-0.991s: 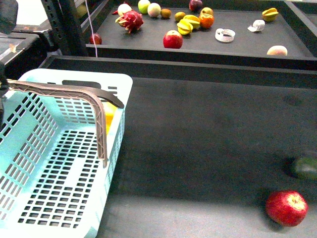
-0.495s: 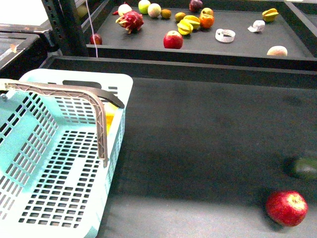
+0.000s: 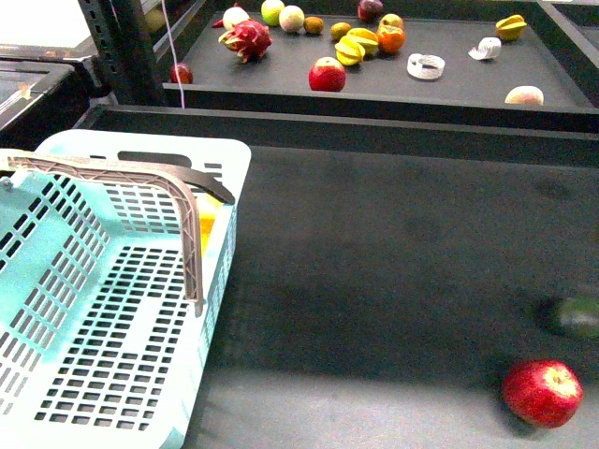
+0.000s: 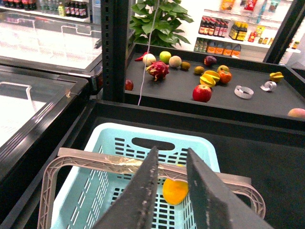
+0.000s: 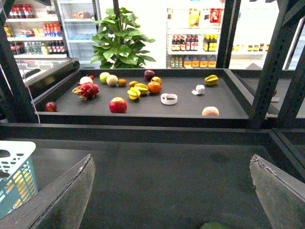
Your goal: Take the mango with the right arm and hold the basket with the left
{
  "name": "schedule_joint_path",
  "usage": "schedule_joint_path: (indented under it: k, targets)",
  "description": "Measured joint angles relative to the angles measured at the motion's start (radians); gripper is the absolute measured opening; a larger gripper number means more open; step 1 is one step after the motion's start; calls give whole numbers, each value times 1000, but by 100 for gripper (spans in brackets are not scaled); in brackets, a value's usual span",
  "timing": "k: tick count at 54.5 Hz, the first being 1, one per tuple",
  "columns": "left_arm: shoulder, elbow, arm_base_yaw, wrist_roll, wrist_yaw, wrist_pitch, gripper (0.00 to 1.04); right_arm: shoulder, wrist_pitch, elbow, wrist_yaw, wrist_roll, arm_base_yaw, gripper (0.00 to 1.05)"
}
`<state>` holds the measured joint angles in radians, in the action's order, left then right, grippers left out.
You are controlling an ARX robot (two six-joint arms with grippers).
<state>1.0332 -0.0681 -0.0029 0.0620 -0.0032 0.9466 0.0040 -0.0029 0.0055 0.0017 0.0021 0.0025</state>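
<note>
Left gripper [image 4: 170,183]: fingers a little apart, holding nothing, up above the basket's handle.
Right gripper [image 5: 171,191]: fingers wide apart, empty.
Mango [image 4: 175,190]: smooth, yellow-orange, lying inside the basket.
Basket [image 3: 220,168]: light turquoise, slotted, grey-brown handle [image 3: 112,170] up.
Nearby: red apple [image 3: 542,392] well apart on the dark table [image 3: 393,253].

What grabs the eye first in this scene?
The big light-turquoise basket fills the front view's near left, and the left wrist view shows a yellow-orange mango lying inside it. A red apple sits on the dark table at near right, and a pink dragon fruit stands out among fruit on the far shelf.
</note>
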Motion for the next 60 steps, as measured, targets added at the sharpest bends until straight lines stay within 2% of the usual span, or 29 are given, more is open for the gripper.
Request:
schedule_joint_path:
  k: [6, 33, 60]
  targets:
    - [-103, 23, 0, -31, 3, -73, 1, 0, 0, 0, 0, 0, 0, 97]
    - [-519, 47, 1, -48, 3, -437, 2, 0, 0, 0, 0, 0, 0, 97]
    - [-781, 47, 1, -53, 3, -690, 2, 0, 0, 0, 0, 0, 0, 97]
